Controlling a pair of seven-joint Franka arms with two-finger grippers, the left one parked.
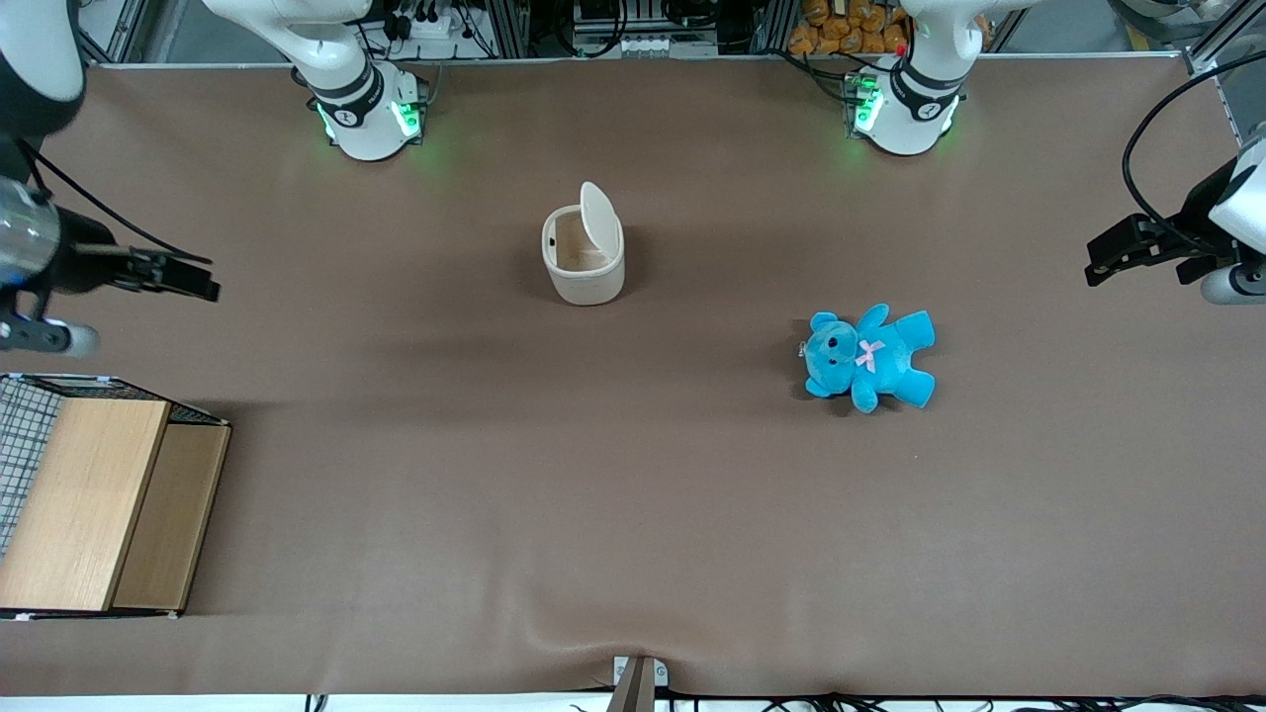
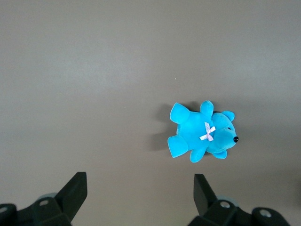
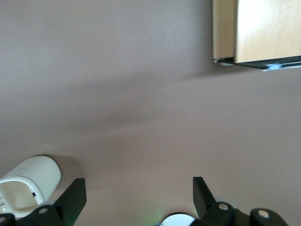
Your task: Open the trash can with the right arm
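At the working arm's end of the table, the wooden box with wire mesh sits near the front camera. Above it in the front view, the right arm hangs at the table's edge, and its gripper points almost straight down, held above the brown table and touching nothing. The wrist view shows its 2 fingers spread wide with only bare cloth between them.

The trash can stands upright near the middle of the table, well apart from the gripper and at about the same distance from the front camera. Its flip lid is already raised, standing nearly on edge over the rim, and the beige inside is exposed. It looks fully swung up, though how far past upright it leans is hard to judge from above.

Any further move would have to carry the gripper sideways along the table toward the parked arm's end, since the can lies off to the side of the fingertips. By the look of it, the opening is done.

Farther along, the blue teddy bear lies on its back, nearer the front camera than the can.
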